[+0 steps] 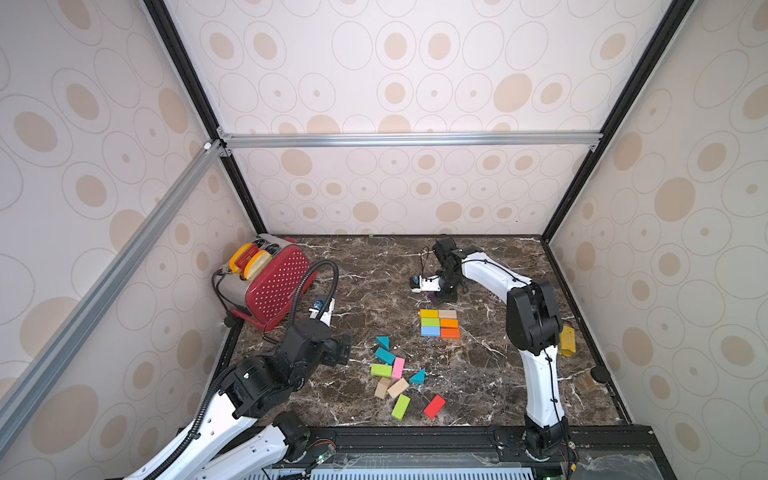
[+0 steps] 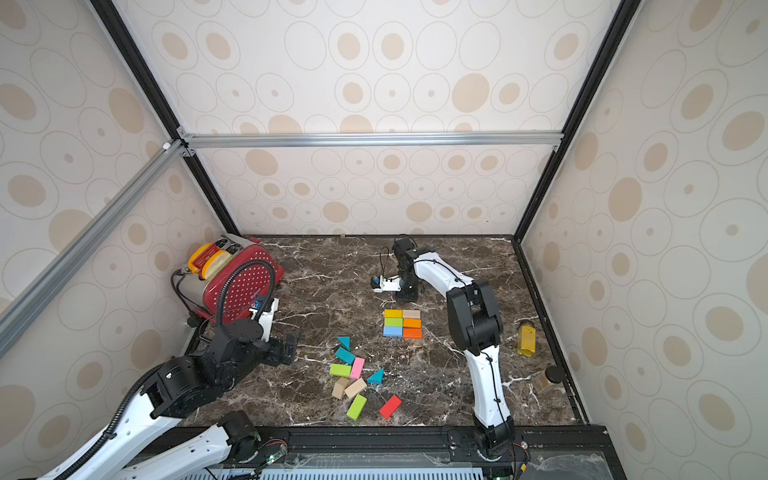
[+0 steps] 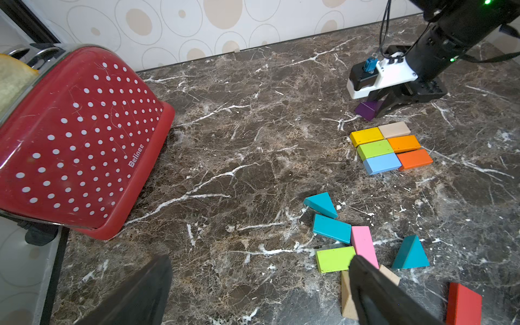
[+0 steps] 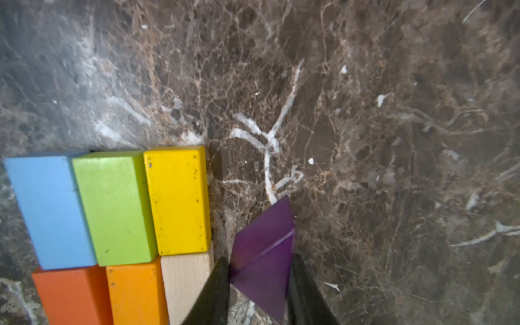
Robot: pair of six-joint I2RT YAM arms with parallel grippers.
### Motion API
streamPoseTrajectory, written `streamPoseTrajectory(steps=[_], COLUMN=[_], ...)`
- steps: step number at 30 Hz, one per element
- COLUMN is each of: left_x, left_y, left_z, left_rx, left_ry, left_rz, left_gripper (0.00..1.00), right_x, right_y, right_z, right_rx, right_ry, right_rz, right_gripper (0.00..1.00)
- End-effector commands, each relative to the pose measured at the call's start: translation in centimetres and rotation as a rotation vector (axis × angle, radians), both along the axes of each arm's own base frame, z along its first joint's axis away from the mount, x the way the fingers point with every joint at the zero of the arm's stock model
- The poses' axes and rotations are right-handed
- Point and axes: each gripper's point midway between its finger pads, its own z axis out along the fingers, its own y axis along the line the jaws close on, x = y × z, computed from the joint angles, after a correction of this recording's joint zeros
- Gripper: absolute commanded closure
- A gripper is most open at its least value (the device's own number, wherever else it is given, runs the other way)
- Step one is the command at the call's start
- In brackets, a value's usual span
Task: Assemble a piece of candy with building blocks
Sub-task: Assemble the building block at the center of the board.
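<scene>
Right gripper (image 4: 257, 284) clamped on purple wedge (image 4: 264, 253) – just beside yellow brick (image 4: 178, 197) of the 2x3 block grid (image 1: 439, 323). Left gripper (image 3: 253, 292) jaws wide apart, holding nothing – over loose blocks (image 1: 395, 374).

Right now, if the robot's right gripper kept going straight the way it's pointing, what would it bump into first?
The right gripper points down, shut on a purple wedge. The wedge would probably meet the bare marble table first, just beside the yellow block. How high it hangs is hard to tell.
</scene>
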Motion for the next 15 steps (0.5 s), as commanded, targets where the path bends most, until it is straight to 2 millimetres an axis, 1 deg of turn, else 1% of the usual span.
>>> streamPoseTrajectory(steps=[1, 15], left_x=[0.14, 0.13], left_y=[0.08, 0.04], left_z=[0.26, 0.30], left_rx=[-0.002, -0.005], left_ry=[-0.008, -0.008], left_rz=[0.005, 0.003], left_gripper=[0.01, 0.01], right_x=[-0.53, -1.29], right_y=[-0.33, -0.50], right_z=[-0.87, -1.55], right_rx=[-0.034, -0.040], right_ry=[0.023, 0.051], right_rz=[0.014, 0.035], right_gripper=[0.80, 0.76])
